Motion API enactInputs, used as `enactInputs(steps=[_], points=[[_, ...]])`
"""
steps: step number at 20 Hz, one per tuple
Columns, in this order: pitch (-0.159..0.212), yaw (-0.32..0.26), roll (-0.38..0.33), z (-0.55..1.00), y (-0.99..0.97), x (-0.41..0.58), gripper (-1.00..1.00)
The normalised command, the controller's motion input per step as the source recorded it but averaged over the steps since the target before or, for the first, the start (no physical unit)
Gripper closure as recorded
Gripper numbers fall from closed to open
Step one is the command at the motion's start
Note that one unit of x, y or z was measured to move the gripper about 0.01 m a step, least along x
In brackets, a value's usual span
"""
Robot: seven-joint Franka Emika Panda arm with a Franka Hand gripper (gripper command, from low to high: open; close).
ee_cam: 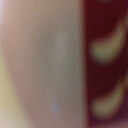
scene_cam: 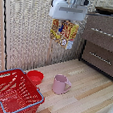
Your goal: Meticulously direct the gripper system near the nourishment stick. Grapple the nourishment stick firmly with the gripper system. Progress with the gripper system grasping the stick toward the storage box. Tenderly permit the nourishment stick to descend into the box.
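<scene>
While end effector [scene_cam: 67, 15] clenches snack package [scene_cam: 64, 33] by top edge, high above table: light, floppy, slippery film; grip seam.

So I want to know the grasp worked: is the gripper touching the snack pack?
Touching. In the exterior view the snack pack hangs in mid-air straight from the gripper, high above the table, with nothing else supporting it.

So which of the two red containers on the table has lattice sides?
The large red basket at the exterior view's left; the small red bowl behind it is solid-walled.
</scene>
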Motion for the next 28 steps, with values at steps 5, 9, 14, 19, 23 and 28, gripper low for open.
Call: enactInputs(steps=[5, 9, 14, 19, 23, 28], points=[[0.104, 0.000, 0.000, 0.30, 0.90, -0.018, 1.00], [0.121, 0.000, 0.000, 0.24, 0.93, 0.000, 1.00], [0.134, 0.000, 0.000, 0.18, 0.94, 0.000, 1.00], [0.143, 0.000, -0.002, 0.05, 0.98, 0.015, 1.00], [0.100, 0.006, -0.012, -0.11, 0.96, 0.184, 1.00], [0.026, 0.020, -0.015, -0.22, 0.73, 0.252, 1.00]])
